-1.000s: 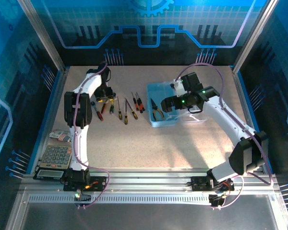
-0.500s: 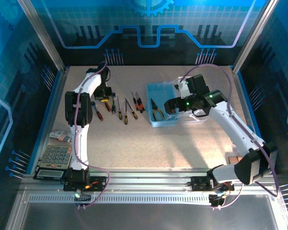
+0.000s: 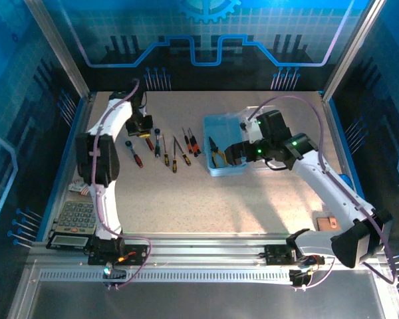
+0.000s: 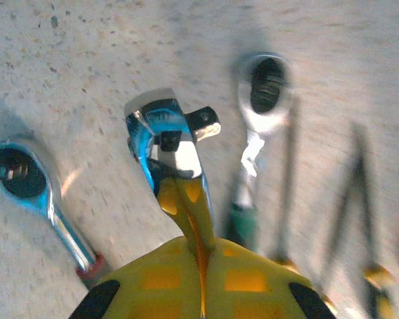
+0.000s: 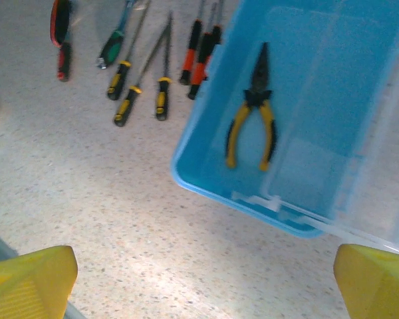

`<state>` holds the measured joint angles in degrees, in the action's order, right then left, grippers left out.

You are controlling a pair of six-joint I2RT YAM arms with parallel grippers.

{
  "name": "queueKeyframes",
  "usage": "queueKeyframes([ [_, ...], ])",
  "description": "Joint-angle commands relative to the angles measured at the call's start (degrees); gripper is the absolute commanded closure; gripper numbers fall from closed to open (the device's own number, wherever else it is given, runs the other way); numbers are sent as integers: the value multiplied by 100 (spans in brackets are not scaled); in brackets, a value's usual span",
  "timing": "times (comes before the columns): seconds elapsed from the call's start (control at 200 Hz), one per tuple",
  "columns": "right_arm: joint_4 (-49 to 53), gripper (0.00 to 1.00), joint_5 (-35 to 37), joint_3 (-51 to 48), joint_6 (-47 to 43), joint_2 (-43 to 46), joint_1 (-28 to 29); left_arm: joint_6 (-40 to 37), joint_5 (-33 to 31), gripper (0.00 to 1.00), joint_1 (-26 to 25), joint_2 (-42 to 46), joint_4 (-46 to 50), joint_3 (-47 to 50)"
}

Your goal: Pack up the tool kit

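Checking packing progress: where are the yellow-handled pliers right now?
Top view: the pliers lie inside the blue box, along its left side, right of the screwdriver row.

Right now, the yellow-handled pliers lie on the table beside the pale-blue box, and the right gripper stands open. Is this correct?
Not quite. The yellow-handled pliers lie inside the pale-blue box, not on the table beside it; the right wrist view shows this. The right gripper does stand open.
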<state>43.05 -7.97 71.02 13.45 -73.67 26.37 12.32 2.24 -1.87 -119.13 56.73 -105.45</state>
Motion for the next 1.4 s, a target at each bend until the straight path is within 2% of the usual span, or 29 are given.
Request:
queueKeyframes([
  [0.0,-409,0,-404,132,258,-163,224,252,1301,100,-269,1271,-685,450],
  [0.125,-784,0,-788,304,474,-348,385,685,2180,100,-846,1982,-1510,984],
  [0.195,-980,1,-959,387,590,-441,483,1112,2441,100,-1206,2181,-1991,1197],
  [0.32,-1049,7,-932,575,699,-622,656,1460,2300,100,-1816,2239,-2300,1220],
  [0.475,-1129,16,-786,571,899,-705,719,1628,2143,100,-2211,2201,-2485,1254],
  [0.885,-1439,33,-636,838,1197,-1219,720,1720,2174,100,-2451,2085,-2667,1325],
  [1.161,-1537,60,-695,1051,1259,-1526,720,1694,2287,100,-2466,2102,-2665,1368],
  [1.396,-1608,76,-804,1036,1297,-1576,716,1730,2453,100,-2467,2096,-2809,1448],
])
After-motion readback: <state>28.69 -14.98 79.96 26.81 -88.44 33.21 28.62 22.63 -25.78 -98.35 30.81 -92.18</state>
